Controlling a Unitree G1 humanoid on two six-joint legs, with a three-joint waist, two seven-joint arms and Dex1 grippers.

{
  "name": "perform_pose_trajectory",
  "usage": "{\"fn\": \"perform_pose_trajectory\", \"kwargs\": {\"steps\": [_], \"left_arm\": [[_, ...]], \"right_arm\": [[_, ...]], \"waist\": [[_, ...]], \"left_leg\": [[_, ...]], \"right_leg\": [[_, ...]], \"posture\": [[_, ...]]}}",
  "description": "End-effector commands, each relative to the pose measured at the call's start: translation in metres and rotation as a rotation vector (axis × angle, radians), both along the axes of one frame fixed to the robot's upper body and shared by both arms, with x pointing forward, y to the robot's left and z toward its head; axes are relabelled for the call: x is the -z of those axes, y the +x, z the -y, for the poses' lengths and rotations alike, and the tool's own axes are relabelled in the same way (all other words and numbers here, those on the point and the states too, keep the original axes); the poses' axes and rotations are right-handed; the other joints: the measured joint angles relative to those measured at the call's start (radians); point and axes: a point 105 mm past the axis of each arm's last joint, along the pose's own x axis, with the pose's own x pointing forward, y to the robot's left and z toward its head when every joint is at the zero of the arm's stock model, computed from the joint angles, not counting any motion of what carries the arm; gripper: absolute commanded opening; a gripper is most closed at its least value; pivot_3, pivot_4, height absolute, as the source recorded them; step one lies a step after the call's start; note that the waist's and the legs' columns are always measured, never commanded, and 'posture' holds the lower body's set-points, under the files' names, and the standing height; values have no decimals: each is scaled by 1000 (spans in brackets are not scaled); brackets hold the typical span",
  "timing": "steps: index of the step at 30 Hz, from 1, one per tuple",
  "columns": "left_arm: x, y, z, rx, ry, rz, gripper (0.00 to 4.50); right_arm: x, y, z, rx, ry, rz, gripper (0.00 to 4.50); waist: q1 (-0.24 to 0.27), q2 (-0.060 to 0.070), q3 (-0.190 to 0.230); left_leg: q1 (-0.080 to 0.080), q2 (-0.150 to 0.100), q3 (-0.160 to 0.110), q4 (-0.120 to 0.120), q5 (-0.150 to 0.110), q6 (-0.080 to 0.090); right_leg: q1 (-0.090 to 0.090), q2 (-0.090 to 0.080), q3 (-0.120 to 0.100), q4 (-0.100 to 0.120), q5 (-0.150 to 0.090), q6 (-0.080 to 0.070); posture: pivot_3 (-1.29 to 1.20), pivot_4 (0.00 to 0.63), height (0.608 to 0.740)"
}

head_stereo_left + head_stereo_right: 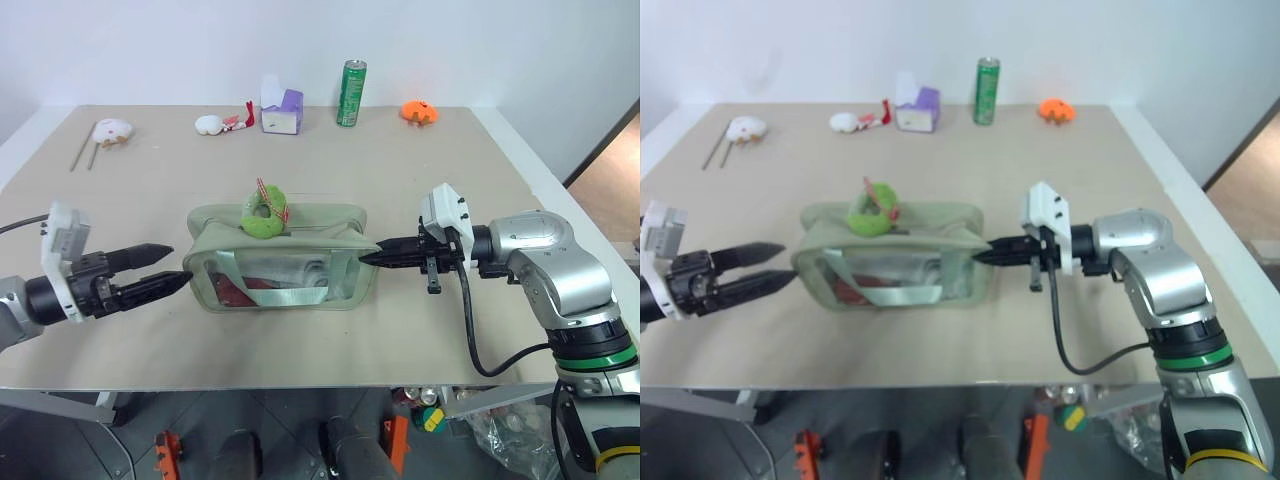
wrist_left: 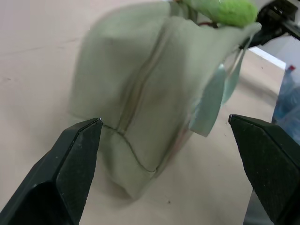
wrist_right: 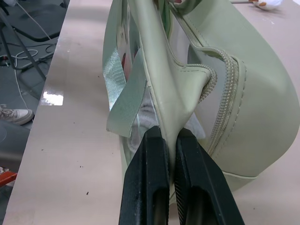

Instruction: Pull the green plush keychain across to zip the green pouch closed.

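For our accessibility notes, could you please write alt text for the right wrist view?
The right gripper, its two black fingers shut, pinches the end fold of the pale sage-green zip pouch with clear plastic sides on a tan table. The pouch's zipper curves away beside the pinched fold.

The green pouch (image 2: 140, 93) is blurred in the left wrist view, where the picture's upper edge cuts off the green plush keychain (image 2: 225, 10). In the right wrist view the pouch's far end runs out past the top edge. Its red and white contents (image 1: 290, 278) are too indistinct behind the clear side to identify. The small objects (image 1: 222, 123) at the worktop's (image 1: 420, 330) far edge are too small to name.
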Motion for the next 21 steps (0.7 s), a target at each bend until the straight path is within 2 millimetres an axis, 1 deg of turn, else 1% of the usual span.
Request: {"fn": "perform_pose_trajectory", "kwargs": {"steps": [1,3,6,9,10,12,13,14,18,19,20,21], "left_arm": [[-7,7,4,3,5,58,4230],[-8,15,4,-13,-12,66,3674],[-14,23,5,-30,-48,90,2650],[-16,18,11,20,-64,78,1686],[-16,16,12,31,-62,72,1194],[-14,13,13,45,-61,60,773],[-14,12,14,50,-58,56,250],[-13,12,14,50,-50,54,88],[-10,12,17,45,-29,54,88],[-9,13,17,40,-24,54,0],[-8,14,17,37,-16,56,0],[-7,14,18,38,-12,57,0]], "right_arm": [[-9,-2,-3,-21,-4,40,0],[-8,-2,-3,-19,-5,41,0],[-8,-3,-2,-16,-6,40,0],[-7,-4,-1,-8,-11,35,0],[-7,-4,0,-6,-12,34,0],[-6,-5,1,-3,-12,31,0],[-6,-5,1,-1,-12,31,0],[-6,-4,1,1,-12,30,0],[-9,-1,3,28,8,31,0],[-10,0,4,36,15,33,730],[-13,2,4,50,35,31,989],[-16,4,5,60,56,29,1352]], "waist": [[0,0,0],[1,0,0],[0,0,0],[-1,0,0],[-1,0,0],[-1,0,0],[-1,0,0],[-1,0,0],[0,0,0],[0,0,0],[0,0,0],[0,0,0]], "left_leg": [[0,0,0,0,0,0],[0,0,0,0,0,0],[0,0,0,0,0,0],[0,0,0,0,0,0],[0,0,0,-1,0,0],[0,0,0,-1,0,0],[0,0,0,-1,0,0],[0,0,0,0,0,0],[0,0,0,0,0,0],[0,0,0,0,0,0],[0,0,0,0,0,0],[0,0,0,0,0,0]], "right_leg": [[0,0,0,0,1,2],[0,0,0,0,1,2],[0,0,0,0,1,3],[0,0,0,0,2,3],[0,0,0,0,1,3],[0,0,0,0,1,3],[0,0,0,0,1,3],[0,0,0,0,1,3],[0,0,0,0,2,3],[0,0,0,0,2,3],[0,0,0,0,2,3],[0,0,0,0,2,3]], "posture": [[0,150,740],[0,150,740],[0,150,740],[0,150,740],[0,150,740],[0,150,740],[0,150,740],[0,150,740],[0,150,740],[0,150,740],[0,150,740],[0,150,740]]}}
